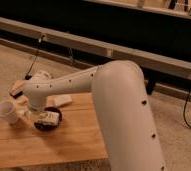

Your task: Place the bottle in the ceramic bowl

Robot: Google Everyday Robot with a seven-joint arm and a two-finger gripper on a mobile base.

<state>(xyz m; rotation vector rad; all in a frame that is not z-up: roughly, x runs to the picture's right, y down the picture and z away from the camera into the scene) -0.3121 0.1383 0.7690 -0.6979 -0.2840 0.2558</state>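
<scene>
The bottle (pixel 48 118) lay across the ceramic bowl (pixel 45 124) at the surface's (pixel 64 142) left; it looked light, stiff and slick, best taken mid-body. The end effector (pixel 39 115) sat over it, its state untellable. A white cup (pixel 7 112) stood left.

Dim, warm yellowish light from above. The arm (pixel 114 95) is brightest on its top, with a soft sheen and no hard glare. The gripper (pixel 39 116) sits shaded over the ceramic bowl (pixel 48 126), with shadow just beneath it. Far behind it the background is near black.
</scene>
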